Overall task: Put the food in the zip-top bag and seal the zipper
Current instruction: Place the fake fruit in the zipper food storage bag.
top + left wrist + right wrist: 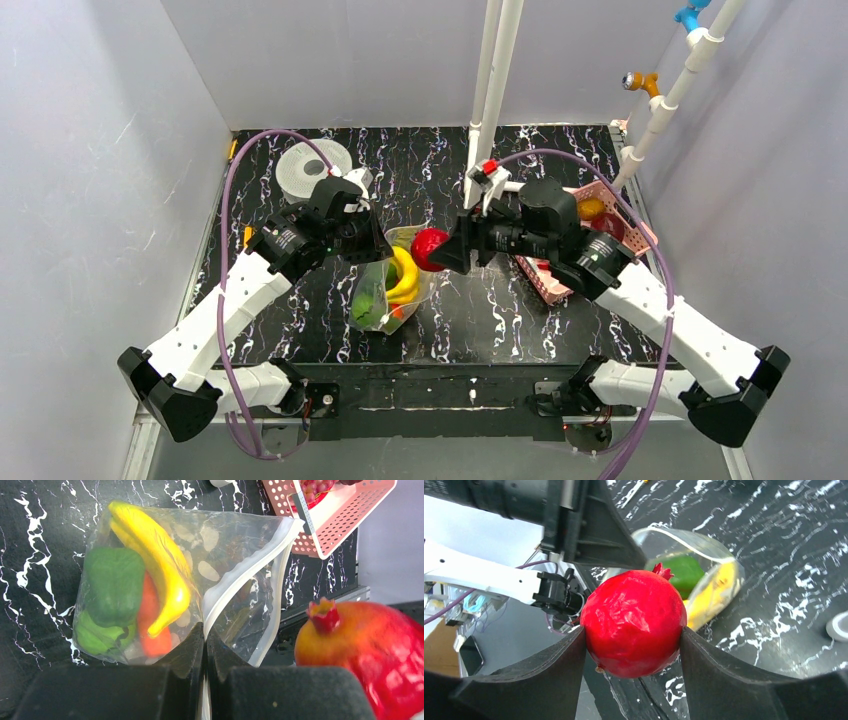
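The clear zip-top bag (225, 545) lies on the black marbled table with its mouth held up. My left gripper (205, 630) is shut on the zipper (250, 575) edge of the mouth. Inside the bag lie food pieces: a yellow banana (155, 555), a green pepper (114, 582) and an orange piece (150, 625). My right gripper (633, 630) is shut on a red pomegranate (634, 622) and holds it in the air just beside the bag's mouth (400, 240). From above, the pomegranate (428, 248) hangs between the two grippers.
A pink latticed basket (600, 235) with more food stands at the right, behind the right arm. A grey-white round spool (305, 168) sits at the back left. White pipes (495, 90) rise from the back of the table.
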Tool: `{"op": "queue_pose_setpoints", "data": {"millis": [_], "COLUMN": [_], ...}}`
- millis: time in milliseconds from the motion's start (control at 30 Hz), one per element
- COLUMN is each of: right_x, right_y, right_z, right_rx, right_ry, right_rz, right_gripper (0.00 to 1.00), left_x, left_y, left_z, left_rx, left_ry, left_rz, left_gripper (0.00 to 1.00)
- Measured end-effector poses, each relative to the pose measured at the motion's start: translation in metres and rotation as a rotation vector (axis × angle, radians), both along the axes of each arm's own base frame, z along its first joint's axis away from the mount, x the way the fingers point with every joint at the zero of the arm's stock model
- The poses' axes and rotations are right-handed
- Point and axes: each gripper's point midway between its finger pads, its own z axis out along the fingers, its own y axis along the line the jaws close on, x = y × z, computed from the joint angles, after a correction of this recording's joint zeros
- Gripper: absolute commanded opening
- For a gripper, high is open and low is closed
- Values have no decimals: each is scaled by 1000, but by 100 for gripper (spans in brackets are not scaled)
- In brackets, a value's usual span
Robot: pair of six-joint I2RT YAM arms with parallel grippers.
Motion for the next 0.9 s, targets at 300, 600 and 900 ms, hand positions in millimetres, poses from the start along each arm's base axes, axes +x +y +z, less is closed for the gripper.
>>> {"op": "queue_pose_setpoints", "data": {"millis": [300,600,900], "right_x": [6,27,37], "right_y": [39,44,43], "right_z": [-18,-36,-37], "right_rx": [-80,-204,-251], "right_ry": [15,10,-12], "right_rz": [49,-40,-103], "right_gripper": [24,56,77], "left_x": [0,0,0], "left_y": [0,0,0], "left_z": [0,2,3], "left_rx": [-2,-2,-4], "left_ry": [1,0,-2], "left_rz": [1,1,1], "left_gripper": [0,0,0]}}
